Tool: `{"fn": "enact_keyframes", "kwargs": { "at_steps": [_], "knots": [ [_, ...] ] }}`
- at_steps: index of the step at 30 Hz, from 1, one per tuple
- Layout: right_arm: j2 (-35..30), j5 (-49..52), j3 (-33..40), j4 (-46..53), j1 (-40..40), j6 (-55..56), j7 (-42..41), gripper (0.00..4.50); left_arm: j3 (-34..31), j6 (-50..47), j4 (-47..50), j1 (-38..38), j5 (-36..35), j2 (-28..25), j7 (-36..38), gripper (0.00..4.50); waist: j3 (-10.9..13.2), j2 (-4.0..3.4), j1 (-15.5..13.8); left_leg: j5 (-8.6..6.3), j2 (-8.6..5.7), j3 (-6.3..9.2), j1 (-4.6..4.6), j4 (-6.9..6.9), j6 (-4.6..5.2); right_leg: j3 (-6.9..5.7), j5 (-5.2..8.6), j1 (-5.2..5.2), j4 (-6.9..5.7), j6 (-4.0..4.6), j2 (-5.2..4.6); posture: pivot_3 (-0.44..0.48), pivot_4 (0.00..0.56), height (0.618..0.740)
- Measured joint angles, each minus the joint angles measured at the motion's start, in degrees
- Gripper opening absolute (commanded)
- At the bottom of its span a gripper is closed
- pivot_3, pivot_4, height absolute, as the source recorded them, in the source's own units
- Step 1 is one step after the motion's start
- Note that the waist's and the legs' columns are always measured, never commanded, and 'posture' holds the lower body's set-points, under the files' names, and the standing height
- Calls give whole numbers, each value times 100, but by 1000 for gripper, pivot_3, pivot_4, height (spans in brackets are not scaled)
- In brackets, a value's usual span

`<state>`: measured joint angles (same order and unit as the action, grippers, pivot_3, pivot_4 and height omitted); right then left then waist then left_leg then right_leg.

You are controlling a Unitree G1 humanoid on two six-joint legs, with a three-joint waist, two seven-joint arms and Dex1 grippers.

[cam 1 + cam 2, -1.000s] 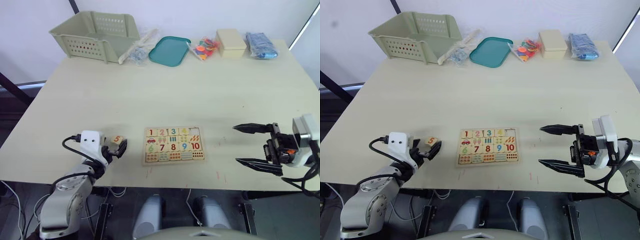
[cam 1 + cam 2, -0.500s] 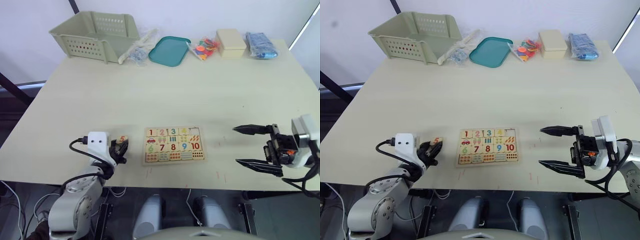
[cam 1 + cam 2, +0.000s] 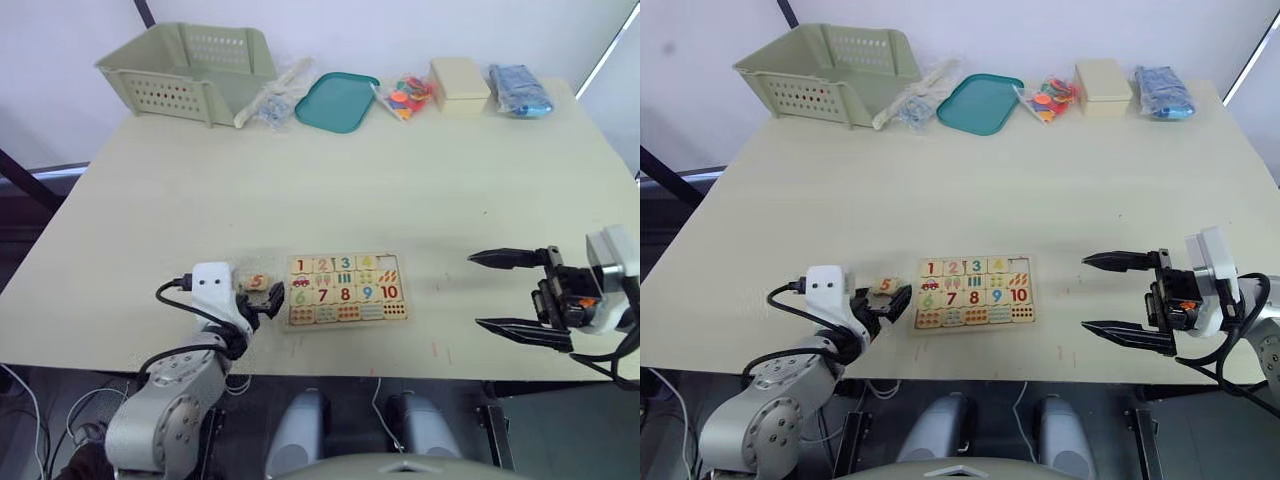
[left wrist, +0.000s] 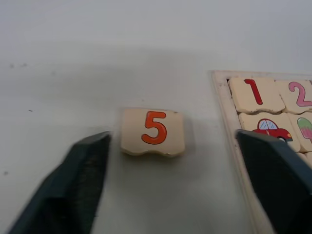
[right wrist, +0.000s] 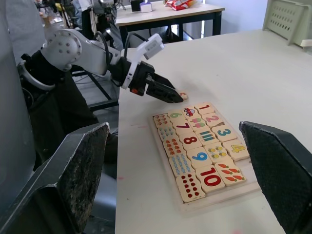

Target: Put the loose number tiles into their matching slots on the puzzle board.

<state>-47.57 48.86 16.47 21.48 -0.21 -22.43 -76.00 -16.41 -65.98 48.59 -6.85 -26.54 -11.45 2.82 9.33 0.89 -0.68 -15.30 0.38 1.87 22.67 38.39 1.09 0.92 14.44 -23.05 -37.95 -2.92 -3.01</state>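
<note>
Left gripper (image 4: 168,180) has carried tile 5 (image 4: 152,131) beside the board (image 3: 345,291) | released (tile flat) | right gripper (image 3: 512,292) agape

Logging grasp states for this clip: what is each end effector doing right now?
Left end effector: open, straddling the 5 tile lying on the table, not gripping it.
Right end effector: open, empty.

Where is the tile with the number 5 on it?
The 5 tile lies flat on the table, just off the puzzle board's left edge, between the open fingers of the left gripper.
</note>
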Motion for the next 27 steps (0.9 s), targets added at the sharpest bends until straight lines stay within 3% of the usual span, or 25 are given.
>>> {"fn": "enact_keyframes", "kwargs": {
  "at_steps": [2, 6, 8, 12, 16, 19, 23, 27],
  "knots": [
    [66, 10, -1, 3, 4, 6, 21, 4500, -273, 15, 126, -35, -274, -400, 415, 4465, 0, 0, -1, 0, 0, 0, -1, -1, 0, 0, 1, 0, 0, 1, 2, 0, 150, 740],
    [197, 9, -2, 25, 58, 32, 76, 4500, -994, 572, -59, -314, -900, -2238, 2323, 4465, 1, -6, -1, 0, 1, -2, -3, -3, -1, 0, 3, -2, 5, 6, 7, 0, 150, 740],
    [264, -1, -4, 77, 84, 52, 134, 4500, -1130, 1108, -601, -320, -1023, -3015, 3391, 4465, 3, -12, -22, 0, 0, -4, -3, -3, -1, 0, 7, -1, 6, 12, 4, 0, 150, 740],
    [330, -41, -11, 232, 177, 77, 247, 4500, -999, 2160, -1903, -170, -957, -3935, 5046, 4465, 6, -14, -7, 0, 0, -7, 0, -6, -1, 2, 13, -3, 10, 23, 5, 0, 150, 740],
    [370, -41, 17, 379, 307, 100, 341, 4500, -507, 2884, -2926, 392, -887, -4449, 6285, 4465, 9, -17, -20, 0, 1, -6, 1, -5, -1, -2, 4, -4, 9, 6, 5, 0, 150, 740],
    [361, -23, 51, 671, 493, 102, 415, 4500, 296, 3835, -4221, 1406, -408, -4954, 7522, 4465, 10, -17, -32, 0, -5, -21, 10, -4, -1, -17, 4, -4, 11, 6, 10, 0, 150, 740],
    [345, 11, 225, 774, 644, 102, 521, 4500, 1298, 4709, -5388, 2513, 187, -4844, 8372, 4465, 17, -16, 37, 0, -3, -20, 7, -4, 0, 6, 1, -9, 9, -1, 8, 0, 150, 740],
    [344, 18, 277, 919, 785, 102, 630, 4500, 1860, 5491, -6205, 2900, 640, -4685, 8729, 4465, 19, -13, 82, 0, 2, -25, 8, -4, 0, 3, 2, -11, 5, 0, 16, 0, 150, 740]
  ]
}}
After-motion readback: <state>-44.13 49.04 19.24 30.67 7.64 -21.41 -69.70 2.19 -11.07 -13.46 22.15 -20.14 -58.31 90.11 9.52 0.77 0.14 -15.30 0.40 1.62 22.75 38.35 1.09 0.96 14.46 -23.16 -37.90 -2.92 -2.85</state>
